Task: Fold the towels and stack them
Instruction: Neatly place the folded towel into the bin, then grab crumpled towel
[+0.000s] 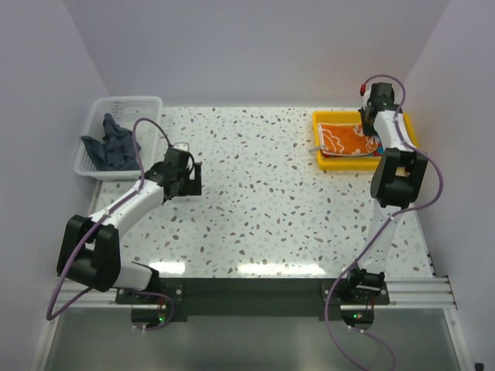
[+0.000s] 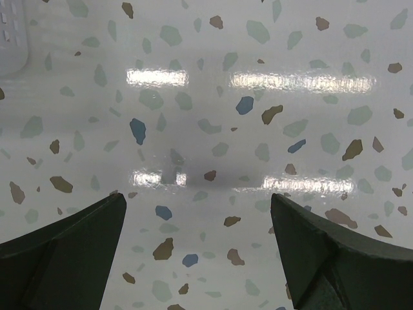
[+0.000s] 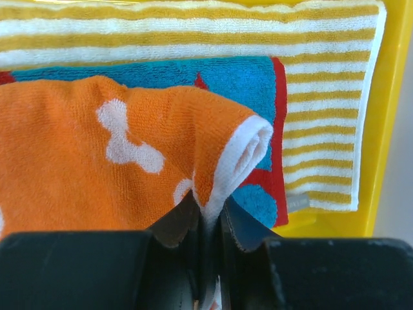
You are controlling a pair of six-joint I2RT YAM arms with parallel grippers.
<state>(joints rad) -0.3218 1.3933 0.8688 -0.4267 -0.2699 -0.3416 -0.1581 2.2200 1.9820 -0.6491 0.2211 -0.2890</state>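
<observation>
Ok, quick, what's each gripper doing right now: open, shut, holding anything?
Left gripper: jaws wide open, holding nothing.
Right gripper: jaws shut on the folded edge of the orange towel.

Open tabletop (image 1: pixel 263 193) runs between the basket (image 1: pixel 128 100) at the far left and the tray (image 1: pixel 332 116) at the far right, and a gripper could cross there freely. The left arm (image 1: pixel 131 202) slants over the left part, with the left gripper (image 2: pixel 199 245) spread wide above bare surface. The right arm (image 1: pixel 394 174) reaches along the right edge and covers the tray's right side. The right gripper (image 3: pixel 210 216) is pinched on the orange towel (image 3: pixel 77 168), blocking its far right corner. Side walls (image 1: pixel 46 116) stand close beside basket and tray. A dark towel (image 1: pixel 112 143) fills much of the basket.
</observation>
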